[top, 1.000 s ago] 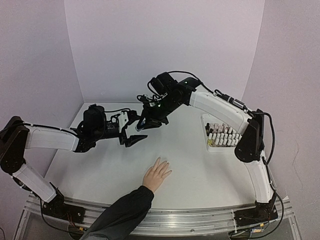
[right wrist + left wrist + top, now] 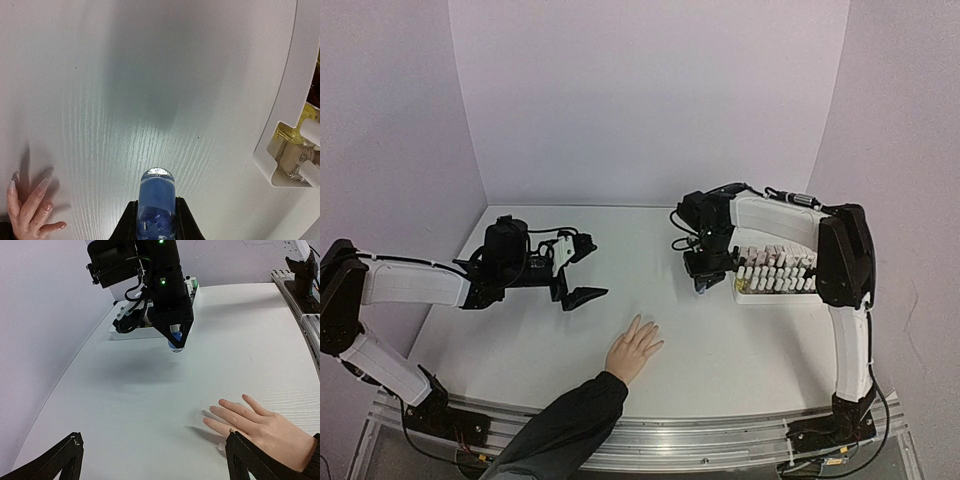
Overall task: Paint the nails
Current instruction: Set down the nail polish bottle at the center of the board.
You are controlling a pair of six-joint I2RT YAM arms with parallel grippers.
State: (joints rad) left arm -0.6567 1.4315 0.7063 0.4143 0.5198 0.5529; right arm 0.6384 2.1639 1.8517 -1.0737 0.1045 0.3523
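The right gripper (image 2: 705, 284) is closed tight on a small clear bottle of blue polish (image 2: 156, 200) - a black finger on each side, the bottle's rounded end pointing down at the white table (image 2: 720, 350). It hangs just beside the left end of a white plastic tray (image 2: 775, 294). The tray is packed with rows of small white-capped bottles (image 2: 770, 268). Any print on them is too small to read, and the blue bottle shows no legible lettering in the wrist view either. 1 tray bottle seen from the right wrist holds yellow liquid (image 2: 290, 141). 2 green lights (image 2: 163, 282) glow on the right arm's black wrist housing.

The left gripper (image 2: 588, 270) stands fully spread and holds nothing, its 2 black fingers aimed across the table toward the right arm.

A light-skinned human hand (image 2: 633, 350) lies flat, palm down, near the front edge, fingers slightly fanned and pointing away from the arm bases; a dark sleeve (image 2: 565, 430) covers the forearm. The nails (image 2: 47, 205) look bare and pinkish - those that can be seen. The hand sits between the 2 grippers but nearer the front, well apart from both, and only bare tabletop separates it from the blue bottle. Pale lavender walls (image 2: 650, 100) close in the back and sides.
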